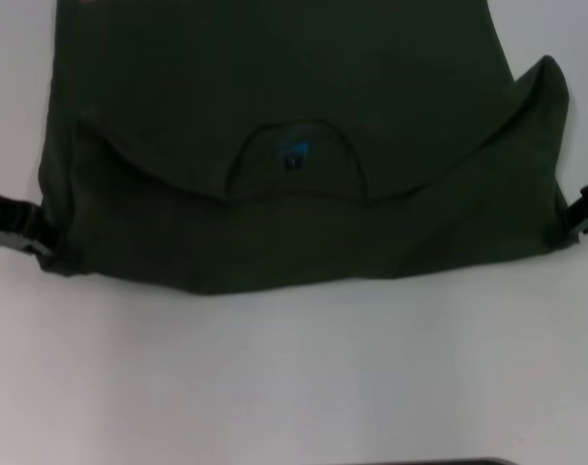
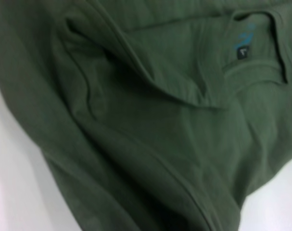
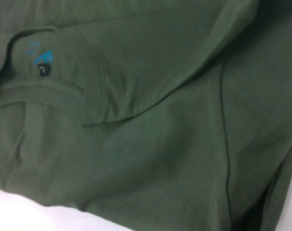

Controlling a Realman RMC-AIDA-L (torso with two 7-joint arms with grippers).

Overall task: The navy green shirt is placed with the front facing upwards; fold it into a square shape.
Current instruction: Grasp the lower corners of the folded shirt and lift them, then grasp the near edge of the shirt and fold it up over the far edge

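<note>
Looking down from my head camera, my left tool is at the left edge of the navy green shirt, right where the cloth meets the white worktop. Only a black bit of it pokes out from under the fabric, but it's clamped on the cloth. The shirt itself is spread across the far half of the worktop, with the near part doubled over so the collar opening sits in the middle facing up, small black tag and a bit of blue print visible inside. The folded flap makes a curved edge running out to both sides of the collar. My left wrist camera is filled with rumpled green cloth, with the tag off in one corner; the right wrist camera is much the same. Over on the right, my right tool is at the shirt's right edge, also mostly hidden, but same deal, clamped on the cloth.
</note>
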